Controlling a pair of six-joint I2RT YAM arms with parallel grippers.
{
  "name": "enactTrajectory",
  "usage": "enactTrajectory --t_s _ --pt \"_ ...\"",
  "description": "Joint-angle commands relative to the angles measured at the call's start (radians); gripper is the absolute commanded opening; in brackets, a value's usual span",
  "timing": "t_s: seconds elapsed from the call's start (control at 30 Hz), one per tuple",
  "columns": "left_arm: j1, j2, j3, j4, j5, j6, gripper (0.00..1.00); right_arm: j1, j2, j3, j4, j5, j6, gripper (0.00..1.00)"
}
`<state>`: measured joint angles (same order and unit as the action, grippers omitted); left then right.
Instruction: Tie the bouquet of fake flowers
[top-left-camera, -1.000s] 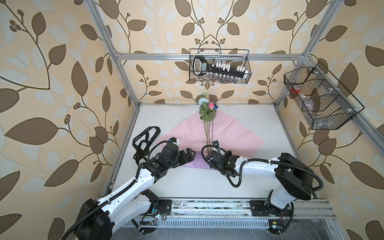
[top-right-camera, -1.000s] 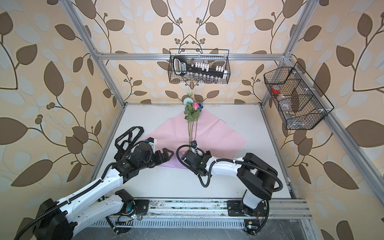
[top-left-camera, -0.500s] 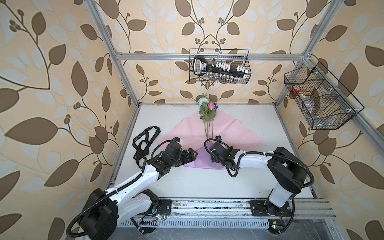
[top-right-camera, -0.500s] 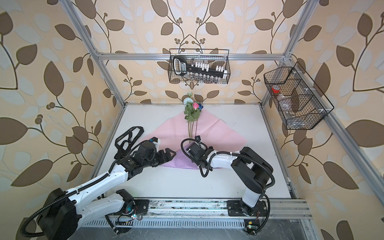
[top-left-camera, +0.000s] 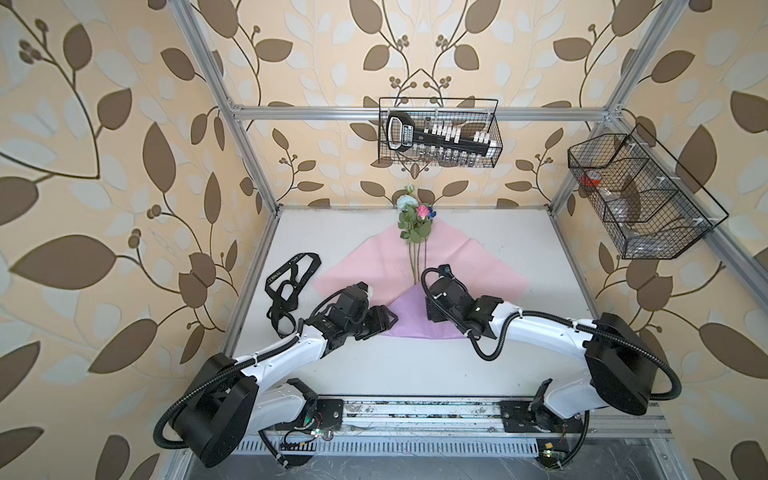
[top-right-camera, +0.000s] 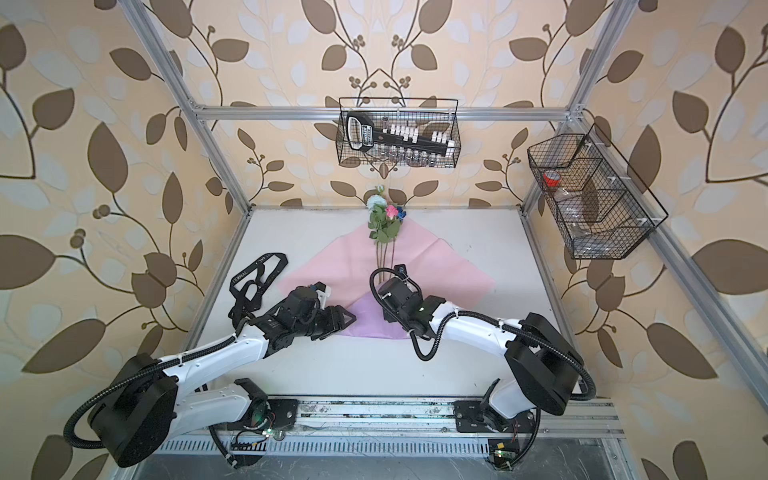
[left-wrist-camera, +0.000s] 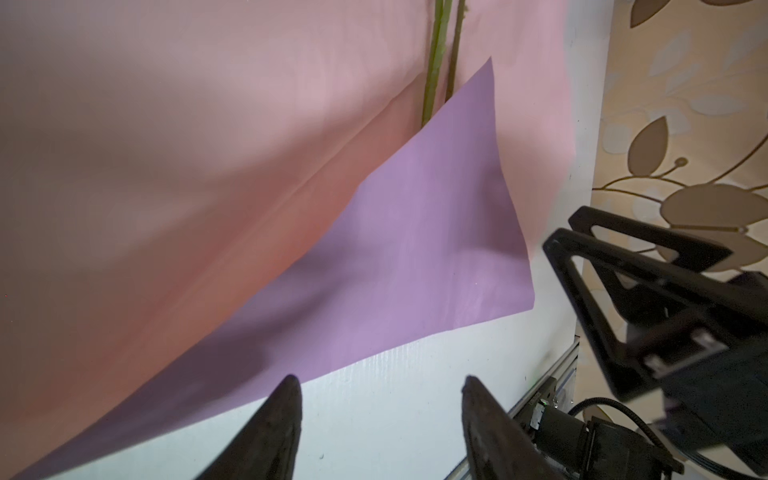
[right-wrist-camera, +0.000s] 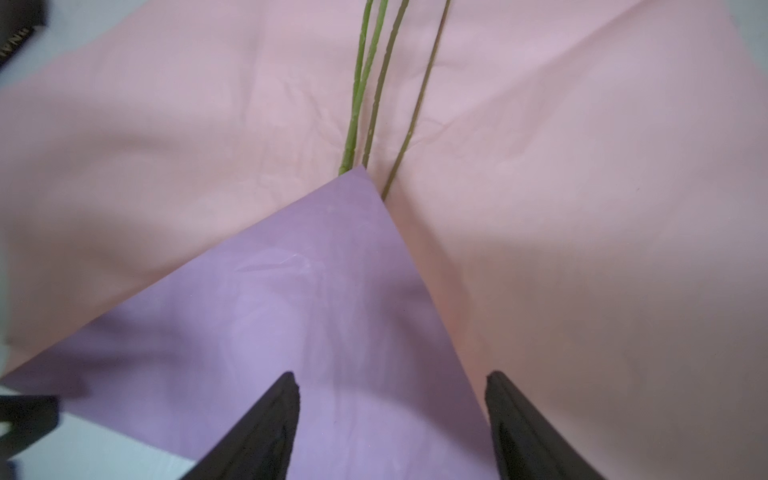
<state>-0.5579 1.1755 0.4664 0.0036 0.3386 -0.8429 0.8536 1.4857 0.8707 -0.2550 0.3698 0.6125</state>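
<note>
My left hand (left-wrist-camera: 380, 388) was partly open and held nothing, its tips just by the edge of the flap (left-wrist-camera: 415, 249). My right hand (right-wrist-camera: 392, 380) was partly open too, empty, over that flap. The bouquet (top-left-camera: 413, 220) lay on the pink paper (top-left-camera: 465, 266), stem ends under the flap.

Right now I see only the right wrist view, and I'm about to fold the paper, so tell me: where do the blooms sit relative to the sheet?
Observer: The bouquet has its blooms past the far corner of the pink paper, near the far edge of the table.
Operator: Where is the ribbon lying?
Observer: The black ribbon lies in loose loops on the table, left of the paper in both top views.
Operator: And the left gripper?
Observer: The left gripper sits at the near edge of the lilac flap, jaws apart, nothing between them.
</note>
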Motion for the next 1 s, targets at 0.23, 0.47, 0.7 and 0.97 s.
enactTrajectory --t_s 0.23,0.47,0.7,0.97 --pt "-0.009 0.089 -0.003 0.05 -0.03 0.016 0.57 0.074 0.019 -0.058 -0.016 -0.206 0.142 0.22" --pt "-0.009 0.125 -0.009 0.031 -0.045 0.007 0.55 0.067 0.076 -0.068 -0.023 -0.226 0.148 0.2" --pt "-0.009 0.09 -0.021 -0.004 -0.069 0.005 0.56 0.015 0.088 -0.145 -0.015 -0.233 0.182 0.19" --pt "-0.01 0.084 -0.029 -0.024 -0.088 -0.005 0.56 -0.045 0.011 -0.271 -0.019 -0.235 0.248 0.19"
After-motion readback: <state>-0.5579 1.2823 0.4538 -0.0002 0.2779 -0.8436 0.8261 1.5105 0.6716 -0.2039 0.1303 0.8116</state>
